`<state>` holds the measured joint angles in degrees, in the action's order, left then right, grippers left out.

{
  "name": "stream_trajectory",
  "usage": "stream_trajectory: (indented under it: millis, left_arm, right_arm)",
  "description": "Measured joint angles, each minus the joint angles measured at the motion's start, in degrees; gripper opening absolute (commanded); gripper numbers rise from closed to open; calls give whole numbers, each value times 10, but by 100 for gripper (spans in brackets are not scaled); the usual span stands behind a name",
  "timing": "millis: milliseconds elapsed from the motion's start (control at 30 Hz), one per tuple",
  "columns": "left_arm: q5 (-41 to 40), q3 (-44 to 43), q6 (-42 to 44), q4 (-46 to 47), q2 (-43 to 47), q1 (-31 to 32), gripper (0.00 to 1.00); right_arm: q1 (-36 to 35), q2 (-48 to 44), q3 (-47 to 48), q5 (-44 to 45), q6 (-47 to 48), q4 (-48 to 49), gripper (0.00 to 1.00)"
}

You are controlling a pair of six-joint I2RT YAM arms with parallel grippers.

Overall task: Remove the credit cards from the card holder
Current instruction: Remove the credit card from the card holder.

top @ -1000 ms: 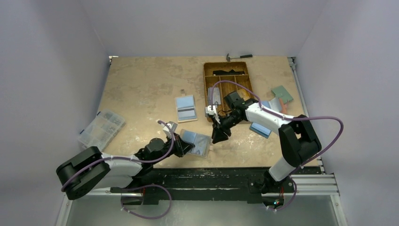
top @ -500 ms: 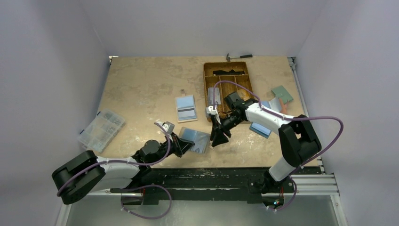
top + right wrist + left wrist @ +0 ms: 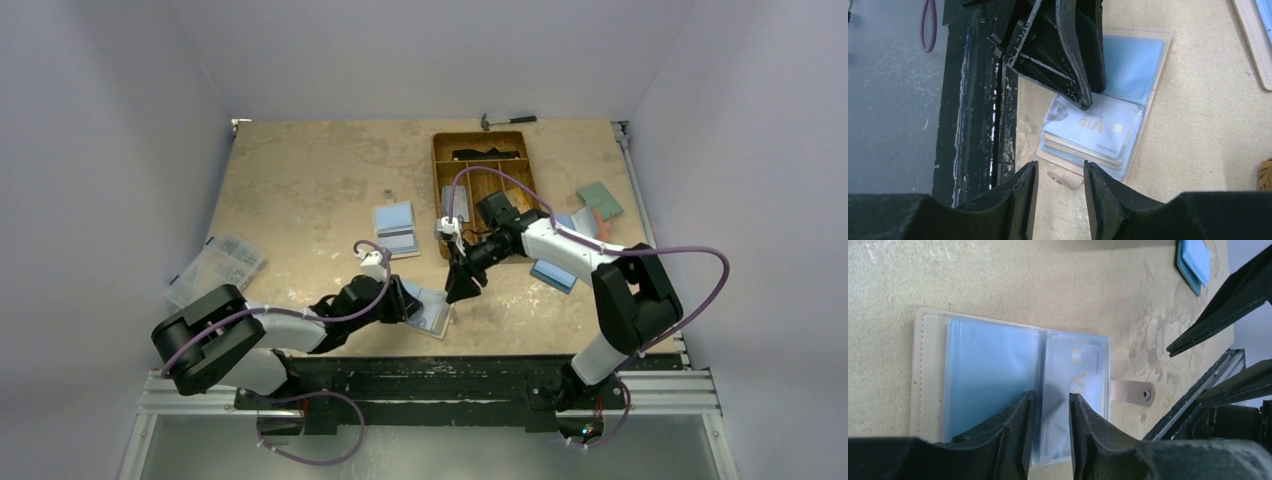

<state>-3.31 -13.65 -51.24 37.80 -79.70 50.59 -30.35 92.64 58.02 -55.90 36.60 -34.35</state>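
The tan card holder [image 3: 432, 312] lies open on the table near the front edge. In the left wrist view its blue sleeves [image 3: 990, 372] face up, and a pale credit card marked VIP [image 3: 1083, 370] sits in the right sleeve. The right wrist view shows that card [image 3: 1098, 125] on top of several others in the sleeves. My left gripper [image 3: 1050, 397] stands over the holder's middle fold with its jaws a little apart and nothing between them. My right gripper [image 3: 1060, 167] is open just above the holder's snap tab [image 3: 1065, 178], holding nothing.
A second open blue-faced holder [image 3: 395, 230] lies behind. The brown compartment tray [image 3: 483, 170], a hammer [image 3: 507, 120], a green pad [image 3: 600, 198] and a blue item [image 3: 553, 275] are at the back right. The clear organiser box [image 3: 215, 272] is at the left. The black front rail [image 3: 978, 100] is close.
My left gripper has moved right, onto the middle of the open holder, and the holder has shifted slightly right. The right gripper has lifted back a little.
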Motion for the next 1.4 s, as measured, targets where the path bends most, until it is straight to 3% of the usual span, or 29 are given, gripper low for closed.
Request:
stream_trajectory:
  millis: [200,333,433,633,1067,1400]
  left_arm:
    - [-36,-32,0,-129,56,0,40]
    - [-46,-33,21,-172,128,0,41]
    - [-40,-37,39,-183,145,0,41]
    - [-9,-59,65,-188,118,7,41]
    - [-4,-68,69,-119,0,19,13]
    - [-26,-52,29,-83,-10,19,12]
  right_arm:
    - [0,7,0,10,-38,23,36]
    - [0,24,0,10,-61,32,11]
    - [-4,30,0,11,-75,40,0]
    - [-33,45,0,40,-103,58,0]
    - [-45,80,0,120,-159,73,0]
    - [-45,80,0,120,-168,73,7]
